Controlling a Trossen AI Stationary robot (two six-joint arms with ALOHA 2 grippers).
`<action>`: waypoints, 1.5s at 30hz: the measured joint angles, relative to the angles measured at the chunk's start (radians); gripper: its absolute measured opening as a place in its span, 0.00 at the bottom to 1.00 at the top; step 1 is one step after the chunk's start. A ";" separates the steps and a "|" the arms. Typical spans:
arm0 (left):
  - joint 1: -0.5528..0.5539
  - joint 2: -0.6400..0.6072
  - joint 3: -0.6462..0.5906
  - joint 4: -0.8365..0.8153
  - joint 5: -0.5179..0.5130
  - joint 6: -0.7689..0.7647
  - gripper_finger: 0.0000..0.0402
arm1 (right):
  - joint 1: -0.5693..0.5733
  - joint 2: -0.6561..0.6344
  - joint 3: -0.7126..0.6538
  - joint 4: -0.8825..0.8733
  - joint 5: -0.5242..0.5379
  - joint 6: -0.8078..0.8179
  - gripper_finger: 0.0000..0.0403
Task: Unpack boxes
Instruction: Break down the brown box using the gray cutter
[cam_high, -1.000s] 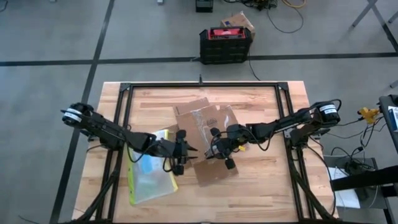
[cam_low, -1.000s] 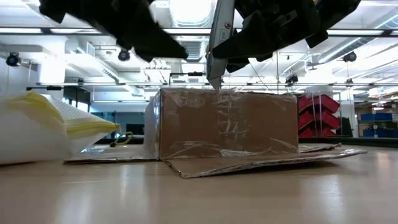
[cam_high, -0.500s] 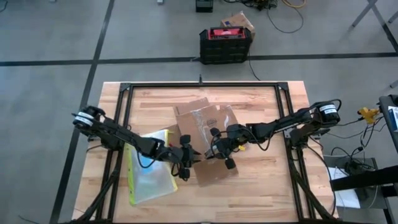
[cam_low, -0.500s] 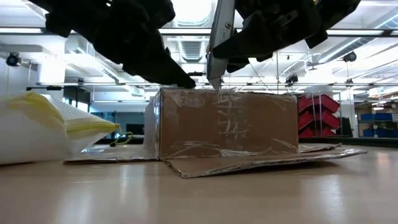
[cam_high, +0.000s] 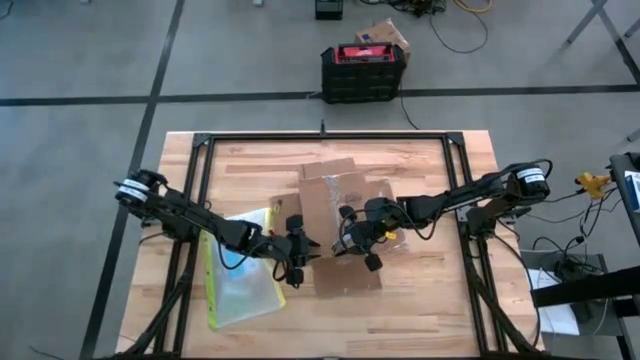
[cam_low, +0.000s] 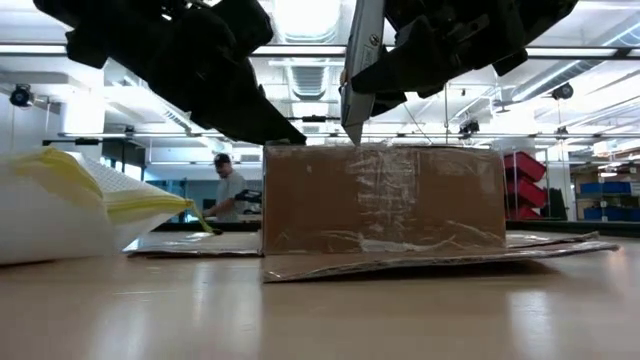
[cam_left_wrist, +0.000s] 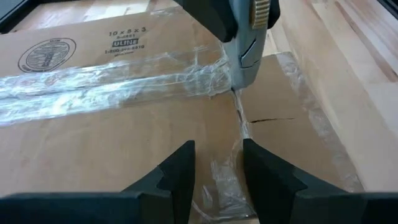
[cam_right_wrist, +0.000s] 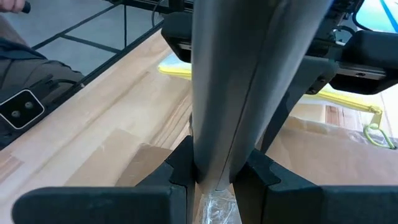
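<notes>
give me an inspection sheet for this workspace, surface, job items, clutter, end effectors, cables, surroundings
Surface: wooden table with a black frame.
Job's things: brown taped carton at mid-table, flaps spread flat.
Clutter: clear pouch with yellow-green edge beside the carton.
End effectors: right end effector shut on a grey box cutter, tip at the carton's taped top seam; left end effector open, at the carton's edge.
Cables: loose cords on the floor beyond the table and by the right arm's base.
Surroundings: black-and-red case on the floor; a person far behind the table.
</notes>
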 joint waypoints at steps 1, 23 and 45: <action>0.000 0.000 -0.002 0.000 0.000 -0.009 0.30 | 0.000 0.000 0.000 0.000 0.001 0.012 0.14; 0.000 0.002 -0.032 0.028 -0.024 -0.032 0.30 | 0.046 -0.068 -0.024 -0.065 0.115 0.068 0.14; 0.010 0.002 -0.035 0.013 -0.020 -0.078 0.30 | 0.165 -0.129 -0.049 -0.123 0.419 0.220 0.14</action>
